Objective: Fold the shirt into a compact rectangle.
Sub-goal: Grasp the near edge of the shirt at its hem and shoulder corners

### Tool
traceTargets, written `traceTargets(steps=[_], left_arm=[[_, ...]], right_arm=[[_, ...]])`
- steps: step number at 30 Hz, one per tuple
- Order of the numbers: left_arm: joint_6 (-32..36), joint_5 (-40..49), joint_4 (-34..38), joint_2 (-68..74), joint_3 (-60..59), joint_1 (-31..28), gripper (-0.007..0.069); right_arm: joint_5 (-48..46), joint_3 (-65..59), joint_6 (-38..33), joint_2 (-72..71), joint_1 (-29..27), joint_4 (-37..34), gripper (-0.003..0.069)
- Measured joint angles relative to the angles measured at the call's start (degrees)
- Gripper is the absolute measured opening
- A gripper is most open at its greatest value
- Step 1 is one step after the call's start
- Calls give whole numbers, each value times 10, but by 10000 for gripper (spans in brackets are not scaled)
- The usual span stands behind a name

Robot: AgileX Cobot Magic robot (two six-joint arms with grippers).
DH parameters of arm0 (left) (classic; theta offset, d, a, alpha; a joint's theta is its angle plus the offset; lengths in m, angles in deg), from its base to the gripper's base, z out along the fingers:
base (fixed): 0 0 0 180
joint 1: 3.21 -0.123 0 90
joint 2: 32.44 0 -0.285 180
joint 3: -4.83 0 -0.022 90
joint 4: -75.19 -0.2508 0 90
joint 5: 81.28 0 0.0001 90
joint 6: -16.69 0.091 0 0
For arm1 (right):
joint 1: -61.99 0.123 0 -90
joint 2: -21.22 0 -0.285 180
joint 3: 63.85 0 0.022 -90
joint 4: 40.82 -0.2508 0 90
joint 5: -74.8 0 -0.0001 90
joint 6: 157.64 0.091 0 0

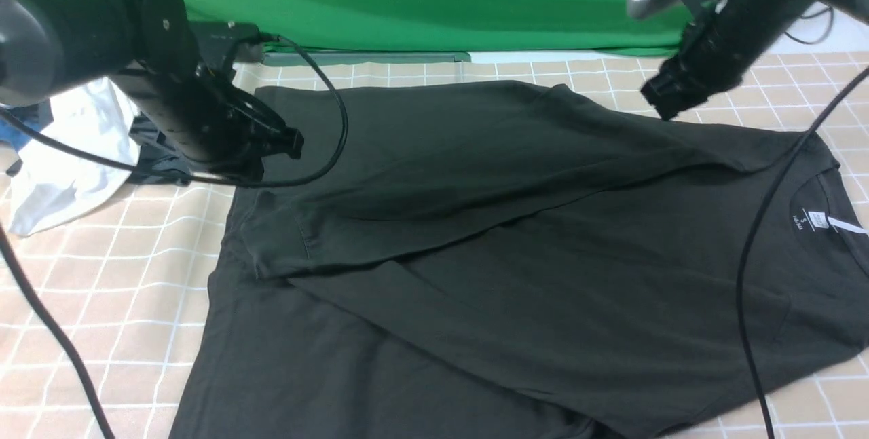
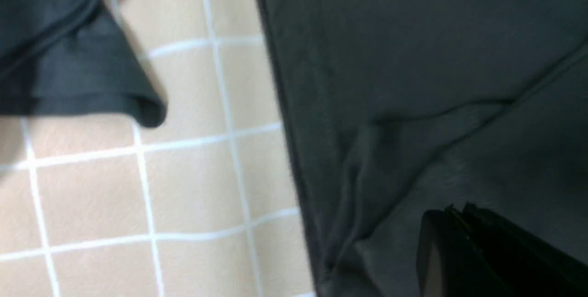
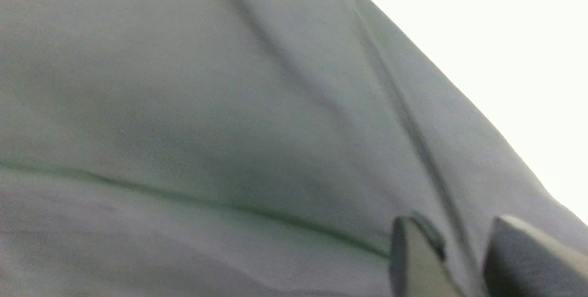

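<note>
Right, the shirt (image 1: 543,276) lies spread on the checked cloth (image 1: 102,276), collar end out on my right, its white neck label (image 1: 818,220) showing, hem end on my left. Its far edge is folded over toward me, and that flap's edge runs in a long diagonal across the body of the shirt. My left gripper (image 1: 282,140) hangs just above the shirt's far left corner, clenched tight, fingers pressed together; the wrist view shows dark fabric beneath them, and I can't tell whether they touch it. My right gripper (image 1: 662,103) sits at the shirt's far edge, toward the collar end, and it's let go: the two fingertips (image 3: 413,260) stand apart with a crease of cloth running between them, close beneath. Off the shirt's left side a white garment (image 1: 68,154) lies crumpled, with a smaller dark grey garment (image 1: 153,154) between it and the shirt, not touching the shirt's edge.
</note>
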Motion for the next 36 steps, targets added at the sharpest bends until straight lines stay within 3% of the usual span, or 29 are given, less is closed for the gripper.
traceTargets(steps=[3, 7, 14, 17, 19, 21, 23, 24, 25, 27, 36], left_arm=[[-15, -8, -24, 9, 0, 0, 20], [-15, -17, -20, 20, 0, -1, 55], [-15, 18, -12, 63, 0, -1, 290], [-15, 19, -6, 74, 0, -1, 370], [-15, 19, -6, 74, 0, -1, 378], [-15, 20, -6, 74, 0, -1, 342], [-8, 22, -3, 74, 0, -1, 231], [-8, 23, -3, 74, 0, -1, 219], [2, 26, 0, 74, 0, -1, 108], [8, 27, 1, 73, 0, -1, 53], [1, 46, -12, 24, 0, 0, 36]], right_arm=[[-1, 8, -1, 0, 17, -5, 160], [-3, 8, -1, 0, 25, -5, 150], [-4, 8, -1, 0, 26, -5, 160], [-5, 8, -1, 0, 26, -5, 169], [-5, 8, -1, 0, 26, -5, 174], [-5, 8, -1, 0, 26, -5, 179], [-5, 8, -1, 0, 26, -5, 183], [-5, 8, -1, 0, 26, -5, 184], [-5, 8, -1, 0, 26, -5, 188], [-5, 8, 0, 0, 26, -5, 197], [-4, 8, 2, 0, 26, -5, 217]])
